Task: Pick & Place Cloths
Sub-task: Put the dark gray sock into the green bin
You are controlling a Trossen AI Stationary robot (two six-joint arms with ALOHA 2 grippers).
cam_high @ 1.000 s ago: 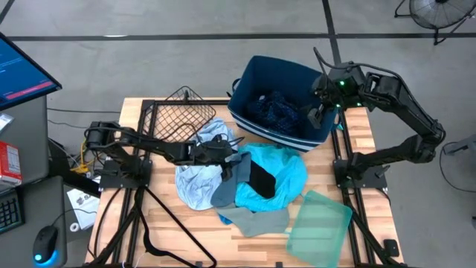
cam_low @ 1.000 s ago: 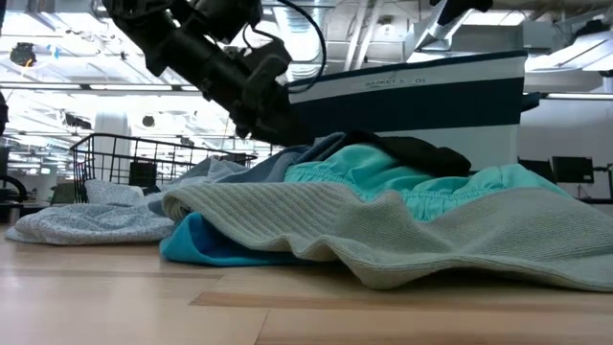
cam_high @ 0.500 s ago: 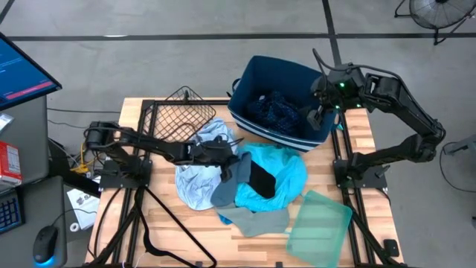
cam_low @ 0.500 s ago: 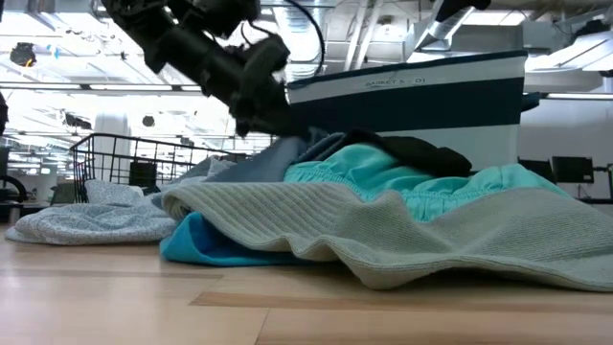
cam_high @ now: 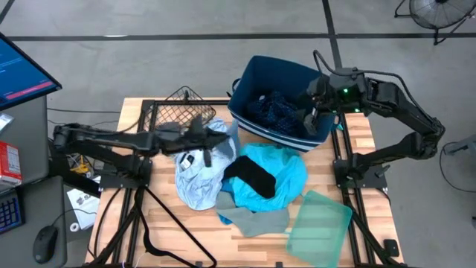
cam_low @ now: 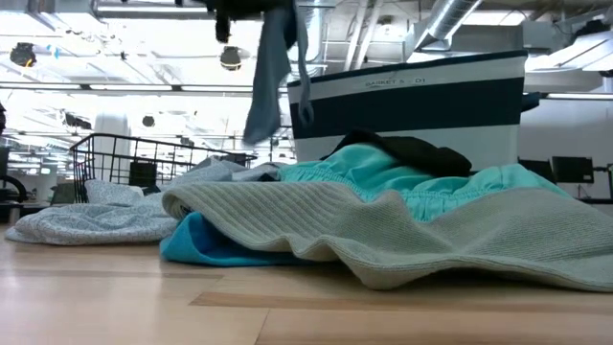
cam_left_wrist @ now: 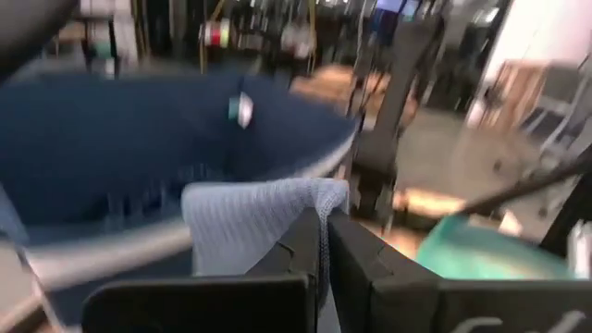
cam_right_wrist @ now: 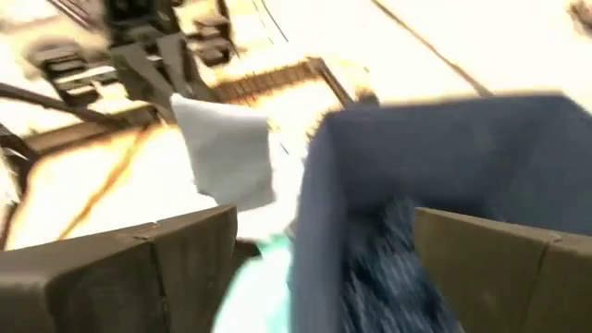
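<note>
Since a second ago your left gripper (cam_left_wrist: 322, 242) has risen from the pile and pulled back toward the wire basket (cam_high: 181, 113), taking the grey cloth (cam_low: 271, 72) with it. A second ago that cloth lay between the pale blue-white and turquoise cloths with the gripper low over it; now it hangs clear of the heap in the low view, dangling in front of the navy bin (cam_high: 279, 97). With it gone, the small black cloth (cam_high: 251, 176) shows more fully on top of the turquoise cloth (cam_high: 286, 167).

Your left fingers are closed on a fold of the grey cloth, pinching only its upper edge, so the rest droops freely. You hold it high, as I judge, so the tail clears the pile and the bin's wall on the way over.

The right gripper (cam_high: 306, 117) hangs over the bin's right rim, shifted slightly inward since earlier, its fingers spread apart and holding nothing. The dark navy patterned cloth (cam_high: 271, 110) already lies inside the bin.

The pale blue-white cloth (cam_high: 195, 175) lies on the wooden surface (cam_high: 186, 223), left of the turquoise one, and another grey cloth (cam_high: 253, 219) lies at the front beside the green tray (cam_high: 321, 222).

Next, pass the hanging cloth to the right gripper before you let go; watch that its tail does not catch the rim.
</note>
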